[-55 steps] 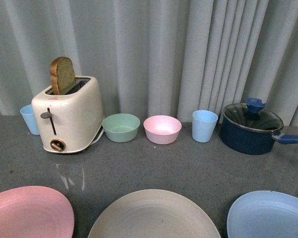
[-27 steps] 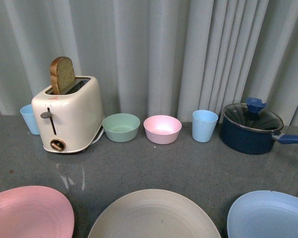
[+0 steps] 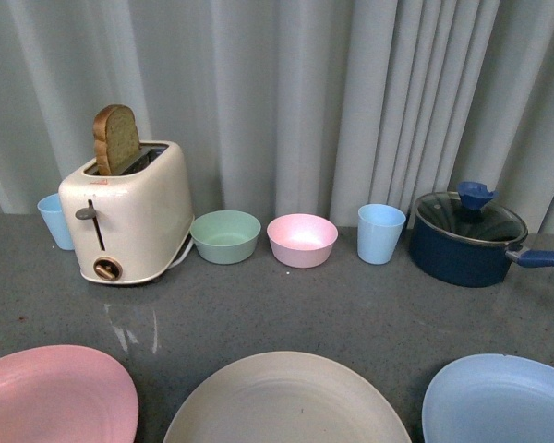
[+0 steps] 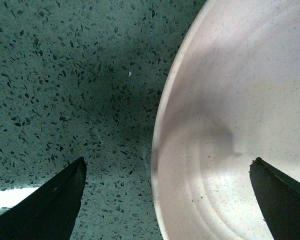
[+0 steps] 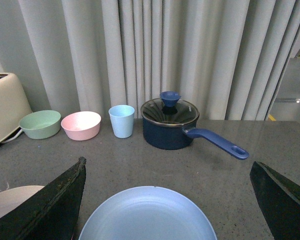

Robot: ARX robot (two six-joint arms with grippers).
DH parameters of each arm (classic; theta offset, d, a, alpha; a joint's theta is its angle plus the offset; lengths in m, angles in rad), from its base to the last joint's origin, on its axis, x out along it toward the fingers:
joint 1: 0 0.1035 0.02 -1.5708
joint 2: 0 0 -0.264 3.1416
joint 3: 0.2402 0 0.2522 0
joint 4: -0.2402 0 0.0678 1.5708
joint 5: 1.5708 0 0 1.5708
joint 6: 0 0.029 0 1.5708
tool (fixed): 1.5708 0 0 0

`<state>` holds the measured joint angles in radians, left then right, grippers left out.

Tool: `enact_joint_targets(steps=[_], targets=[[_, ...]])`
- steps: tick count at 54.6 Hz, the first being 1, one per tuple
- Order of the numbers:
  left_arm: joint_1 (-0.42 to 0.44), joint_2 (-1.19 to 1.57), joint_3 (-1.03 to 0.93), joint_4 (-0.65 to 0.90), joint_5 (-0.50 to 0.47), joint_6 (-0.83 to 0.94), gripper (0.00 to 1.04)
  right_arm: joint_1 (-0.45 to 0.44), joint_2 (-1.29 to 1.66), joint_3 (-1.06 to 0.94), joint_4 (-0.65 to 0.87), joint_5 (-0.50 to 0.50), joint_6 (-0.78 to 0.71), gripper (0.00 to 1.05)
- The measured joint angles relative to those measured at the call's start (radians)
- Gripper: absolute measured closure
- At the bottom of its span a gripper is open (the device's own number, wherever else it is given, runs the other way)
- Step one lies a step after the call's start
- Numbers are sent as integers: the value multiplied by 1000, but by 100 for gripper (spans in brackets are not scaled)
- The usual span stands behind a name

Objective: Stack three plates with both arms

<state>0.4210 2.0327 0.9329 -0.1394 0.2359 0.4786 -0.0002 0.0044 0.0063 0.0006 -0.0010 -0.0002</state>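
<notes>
A pale grey pleated curtain [image 3: 305, 92] fills the background. In front of it a dark grey speckled table [image 3: 351, 305] carries everything else.

Three wide, shallow plates lie in a row along the near edge of the table, apart from one another and each cut off by the front view's lower edge. The pink plate [image 3: 51, 397] is on the left, the beige plate [image 3: 286, 401] in the middle and the light blue plate [image 3: 499, 401] on the right.

The left end effector [image 4: 168, 165] is spread wide and holds nothing. One black fingertip is over bare table, the other is over the pink plate, and the plate's rim runs between them. Whether either tip touches the plate cannot be told. The right end effector [image 5: 168, 162] is also spread wide and empty, with the light blue plate low between its fingertips.

At the back left stands a cream toaster [image 3: 129, 217]. At the back right sits a dark blue pot [image 3: 466, 240] with a glass lid, its handle pointing right. Between them, left to right, are a green bowl [image 3: 225, 236], a pink bowl [image 3: 302, 240] and a light blue cup [image 3: 380, 233], near one another but not touching. A second blue cup [image 3: 54, 220] is partly hidden behind the toaster's left side. A brown bread slice [image 3: 116, 138] stands upright in the toaster slot.
</notes>
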Motion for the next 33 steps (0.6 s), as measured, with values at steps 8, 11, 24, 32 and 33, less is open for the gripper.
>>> enact_joint_targets(steps=[8,11,24,32,33], targets=[[1,2,0,-3,-6,1,24,0,0,0,0,0,0,7],[2,2,1,-10,-11,3,31,0,0,0,0,0,0,7],[7,9,19,-57,-34,-10,72,0,0,0,0,0,0,7],[18,9,29,-77,13,-32,95,0,0,0,0,0,0,7],[20,9,31,-79,21,-37,97,0,0,0,0,0,0,7]])
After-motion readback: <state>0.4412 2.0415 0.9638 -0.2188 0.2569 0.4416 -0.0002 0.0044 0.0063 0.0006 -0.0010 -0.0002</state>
